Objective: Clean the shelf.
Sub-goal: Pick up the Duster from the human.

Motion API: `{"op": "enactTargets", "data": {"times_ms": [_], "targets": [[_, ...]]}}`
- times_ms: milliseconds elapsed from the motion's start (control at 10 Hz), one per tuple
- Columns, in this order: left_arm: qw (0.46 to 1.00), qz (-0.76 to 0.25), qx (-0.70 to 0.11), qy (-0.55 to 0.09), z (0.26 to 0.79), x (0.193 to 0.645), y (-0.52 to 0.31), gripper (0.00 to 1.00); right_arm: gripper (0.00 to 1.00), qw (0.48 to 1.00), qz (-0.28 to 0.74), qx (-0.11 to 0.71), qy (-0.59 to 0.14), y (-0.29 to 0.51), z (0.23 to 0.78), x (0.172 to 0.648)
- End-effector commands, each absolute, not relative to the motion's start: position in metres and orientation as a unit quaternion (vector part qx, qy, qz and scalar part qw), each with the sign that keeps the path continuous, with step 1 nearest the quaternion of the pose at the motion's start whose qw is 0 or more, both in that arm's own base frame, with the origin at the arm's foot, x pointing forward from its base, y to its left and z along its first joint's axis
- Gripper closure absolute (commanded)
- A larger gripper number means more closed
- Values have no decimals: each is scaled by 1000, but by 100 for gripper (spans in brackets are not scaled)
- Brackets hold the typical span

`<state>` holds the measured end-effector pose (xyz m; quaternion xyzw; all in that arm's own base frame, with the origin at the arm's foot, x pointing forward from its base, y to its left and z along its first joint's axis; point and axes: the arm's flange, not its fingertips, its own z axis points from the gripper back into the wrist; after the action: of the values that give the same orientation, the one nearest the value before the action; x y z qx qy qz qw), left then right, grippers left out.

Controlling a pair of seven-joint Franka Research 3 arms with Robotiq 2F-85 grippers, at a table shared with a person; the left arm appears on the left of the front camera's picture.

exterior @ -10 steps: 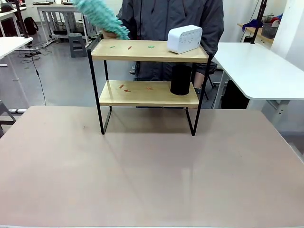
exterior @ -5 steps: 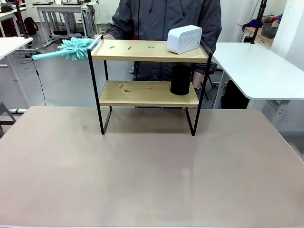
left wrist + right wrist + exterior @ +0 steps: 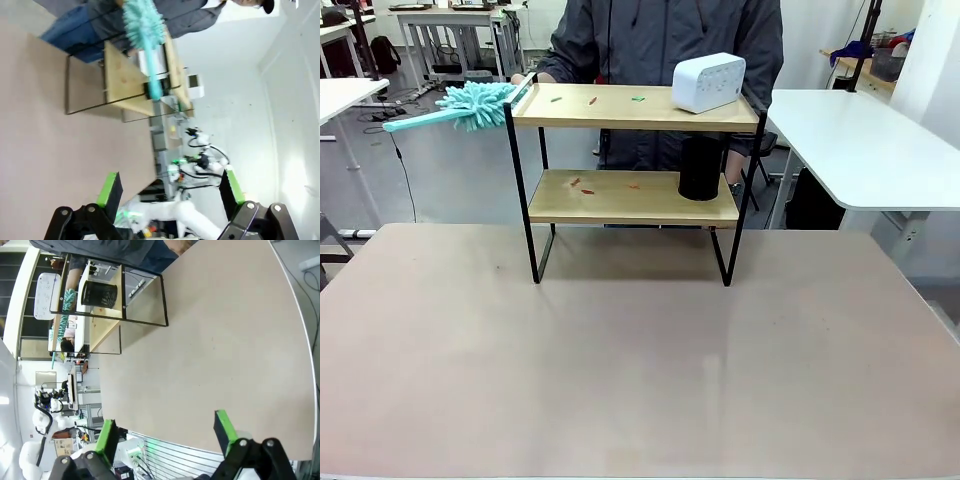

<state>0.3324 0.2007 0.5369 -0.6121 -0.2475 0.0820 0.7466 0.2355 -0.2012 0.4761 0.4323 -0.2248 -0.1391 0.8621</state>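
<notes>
The shelf (image 3: 620,108) is standing toward the far side of the beige table (image 3: 620,360), bearing a white box (image 3: 709,82) on top and a black mesh cup (image 3: 700,168) below, with small scraps lying on both boards; a person (image 3: 660,40) is holding a teal duster (image 3: 470,102) beside its left end; the left gripper (image 3: 170,185) and the right gripper (image 3: 165,427) are gaping wide, both empty.

We see that the teal duster (image 3: 472,102) has swung down from above the shelf (image 3: 620,110) top to just outside its left rail, handle pointing left. The person's hand (image 3: 528,78) seems to have slid left.
</notes>
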Motion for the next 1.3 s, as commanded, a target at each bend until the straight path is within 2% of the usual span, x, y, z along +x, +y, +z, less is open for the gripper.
{"op": "enactTargets", "data": {"times_ms": [0,400,600,800,1200], "targets": [[735,135,-635,-195,565,414,196,0,0,859,-128,437,-235,-201,477,237],[770,126,-618,-97,547,505,108,0,0,859,-128,437,-235,-201,477,237],[768,131,-625,-52,527,518,82,0,0,859,-128,437,-235,-201,477,237],[760,137,-634,-32,516,524,61,0,0,859,-128,437,-235,-201,477,237],[737,154,-657,-31,507,529,54,0,0,859,-128,437,-235,-201,477,237]]}}
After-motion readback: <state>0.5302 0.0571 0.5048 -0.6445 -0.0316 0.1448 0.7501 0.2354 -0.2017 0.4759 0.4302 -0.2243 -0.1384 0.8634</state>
